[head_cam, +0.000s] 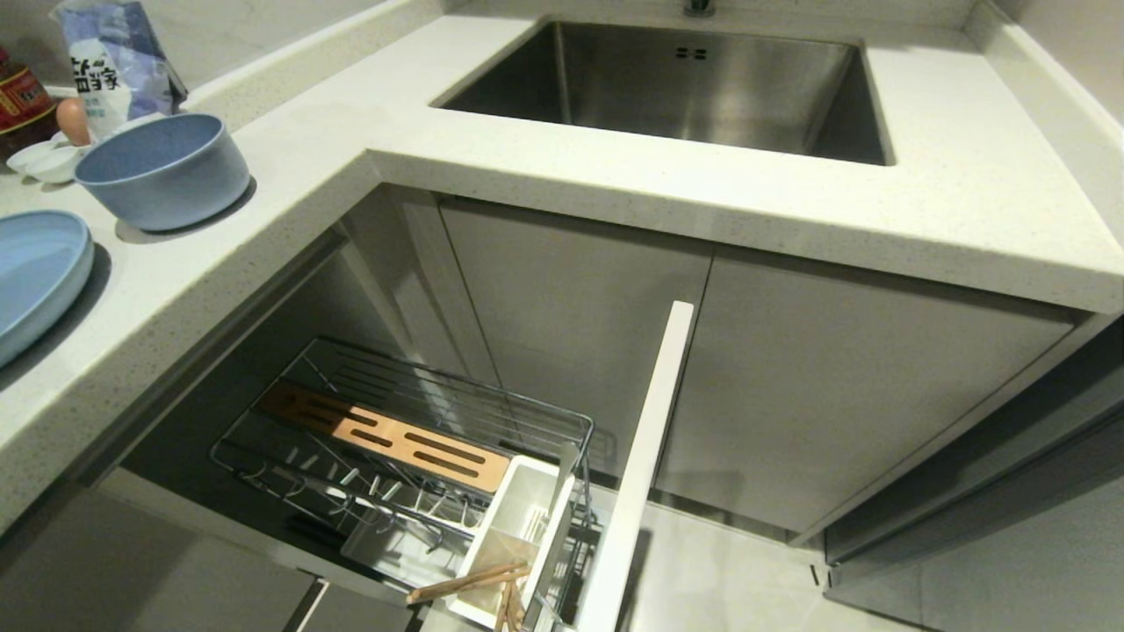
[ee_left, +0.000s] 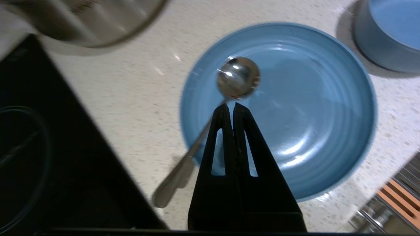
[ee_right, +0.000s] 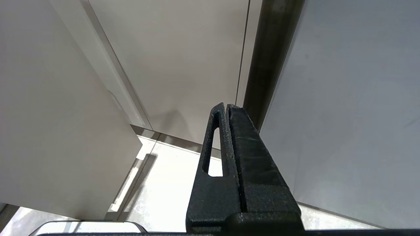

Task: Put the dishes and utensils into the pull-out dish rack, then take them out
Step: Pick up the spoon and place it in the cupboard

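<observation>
Pale-blue matte ware, head view: round bowl and round plate stand on the speckled countertop at the left, near each other but apart. Below, the pull-out dish rack is drawn open; its prongs carry no dishes, and the chopsticks lie tilted in the white utensil caddy. Neither arm shows in this view.

Left wrist view: left gripper hangs over the plate, fingers pressed together on the neck of the spoon, just behind its head; the handle trails out beyond the plate's rim. Judged light, rigid and slick, the spoon could pivot in so narrow a pinch; a hold nearer mid-handle would balance better. The bowl sits beside the plate. Both dishes look stiff, moderately light and chippable, best taken by the rim.

Right wrist view: right gripper is parked low before the cabinet doors, fingers pressed together, holding nothing.
</observation>
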